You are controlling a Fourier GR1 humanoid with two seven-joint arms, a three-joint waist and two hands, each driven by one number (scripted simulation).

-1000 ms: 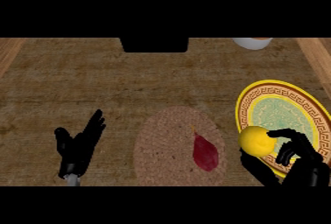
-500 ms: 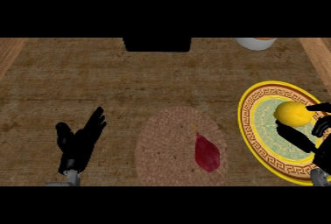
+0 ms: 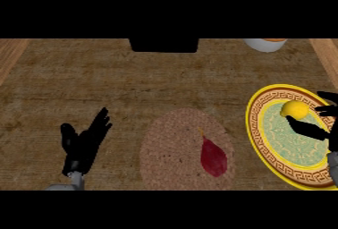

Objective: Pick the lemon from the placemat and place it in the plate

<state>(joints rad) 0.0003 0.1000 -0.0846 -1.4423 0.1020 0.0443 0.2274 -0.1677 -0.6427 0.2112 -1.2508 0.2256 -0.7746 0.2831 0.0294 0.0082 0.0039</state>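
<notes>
the right hand [image 3: 315, 129] comes in from the right edge of the scene and reaches over the plate [image 3: 260, 147]. its fingers and thumb have opened and let go of the lemon [image 3: 293, 109], one finger above it at the far right and the thumb stretched out on its near side, so the fruit lies free on the plate. the lemon is on the far part of the plate, on the pale green middle.

the plate lies at the right side of the desk [image 3: 132, 89], with a yellow rim and a dark patterned band inside it. just to its left, near the middle of the desk, lies the round woven placemat [image 3: 171, 152], with a red, leaf-shaped thing [image 3: 214, 157] on its right half. the placemat and the plate come very close at their edges.

the left hand [image 3: 82, 143] shows at the near left, well apart from the placemat, fingers straight and pointing up and away, holding nothing.

at the far edge there is a dark block [image 3: 163, 44] in the middle and a pale bowl [image 3: 265, 44] with an orange rim towards the right.
</notes>
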